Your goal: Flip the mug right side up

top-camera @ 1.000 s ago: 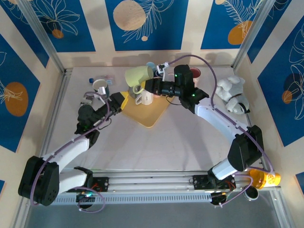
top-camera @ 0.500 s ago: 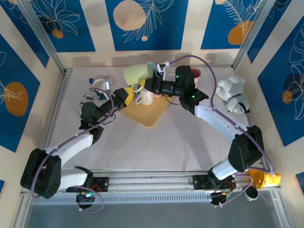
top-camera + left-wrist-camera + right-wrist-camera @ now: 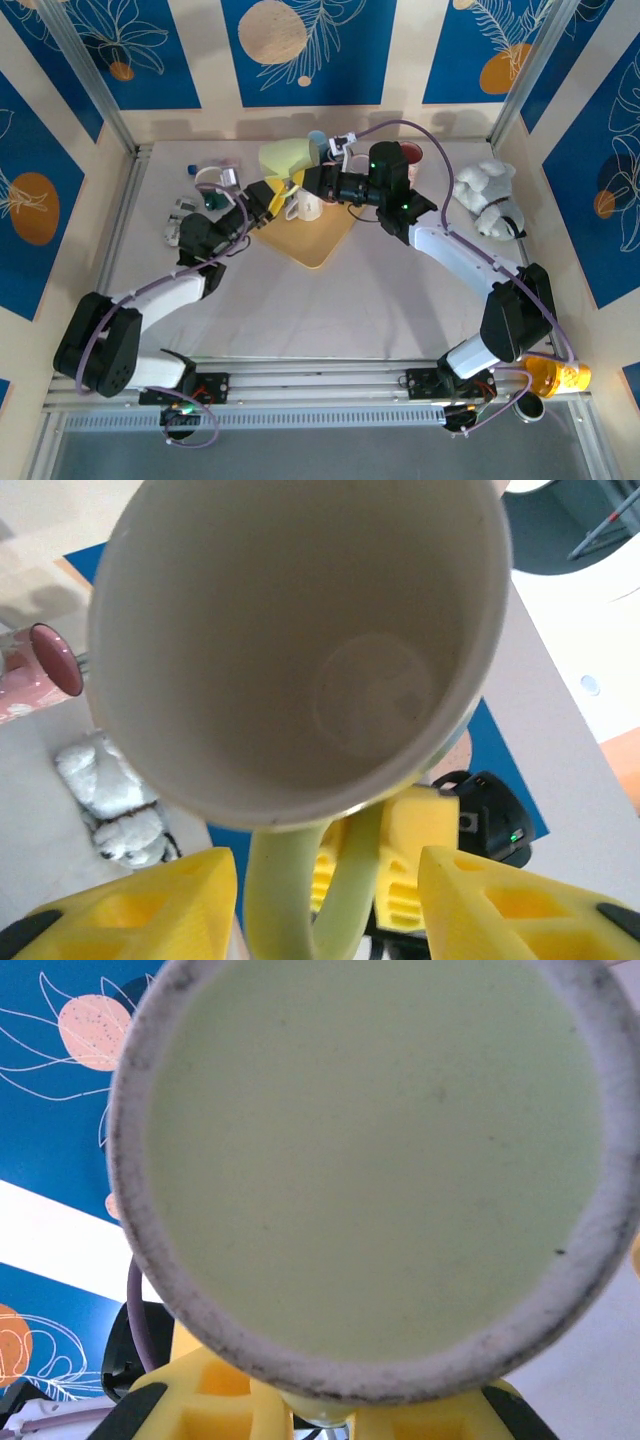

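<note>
1. Pale-green glazed mug (image 3: pixel 286 158) hangs in the air at 12 o'clock on the table, over the far edge of the tray (image 3: pixel 318 245). It lies on its side and is not yet upright.
2. The left wrist view looks straight into its empty mouth, and the right wrist view faces its flat base. I judge that the mouth points toward about 8 o'clock and the base toward 2 o'clock.
3. The right gripper (image 3: pixel 315 1415) comes in from 3 o'clock and is clamped on the handle (image 3: pixel 272 890), carrying the whole load.
4. The left gripper (image 3: pixel 325 895) has its fingers wide apart, one on each side of the handle. As far as I can see, they touch nothing.
5. It looks ceramic, so it is probably stiff and fairly heavy for a handle-only pinch. The glaze is probably slick, and a drop onto the tray or the white cup (image 3: pixel 306 207) below could chip it.
6. The handle loop seems the safest hold because it stops the mug sliding out, though the body may swing about the pinch. A second grip on the handle, or across the rim wall, would steady the turn.
</note>
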Controlling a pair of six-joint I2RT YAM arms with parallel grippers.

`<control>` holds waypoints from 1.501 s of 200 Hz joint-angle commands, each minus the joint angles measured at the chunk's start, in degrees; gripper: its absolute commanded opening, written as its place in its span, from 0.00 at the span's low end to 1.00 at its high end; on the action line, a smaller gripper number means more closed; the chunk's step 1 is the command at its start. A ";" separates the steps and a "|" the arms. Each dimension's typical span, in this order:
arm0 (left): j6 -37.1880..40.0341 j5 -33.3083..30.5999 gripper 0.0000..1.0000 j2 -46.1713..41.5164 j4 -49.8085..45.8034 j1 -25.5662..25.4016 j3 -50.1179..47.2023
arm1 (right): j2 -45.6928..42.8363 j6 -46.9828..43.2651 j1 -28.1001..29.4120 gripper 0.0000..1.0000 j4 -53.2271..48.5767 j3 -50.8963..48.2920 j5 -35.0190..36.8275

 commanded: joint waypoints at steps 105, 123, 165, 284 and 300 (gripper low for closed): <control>-1.70 -2.51 0.01 4.53 11.94 -2.36 3.58 | -3.29 1.95 0.02 0.00 8.75 -1.68 -1.64; -1.27 -2.84 0.00 4.38 11.97 -2.36 3.58 | -3.18 1.85 -0.11 0.00 8.35 -1.68 -1.64; -0.45 -2.54 0.00 4.52 13.07 -2.41 3.90 | -3.77 -0.22 -0.28 0.48 4.56 -1.51 -0.46; 14.38 4.94 0.00 -5.66 -11.79 -0.11 3.92 | -18.38 -25.64 -4.19 0.62 -31.93 -3.75 11.54; 22.59 5.69 0.00 -10.44 -26.34 0.47 4.90 | -20.05 -29.44 -4.60 0.62 -37.50 -3.57 14.40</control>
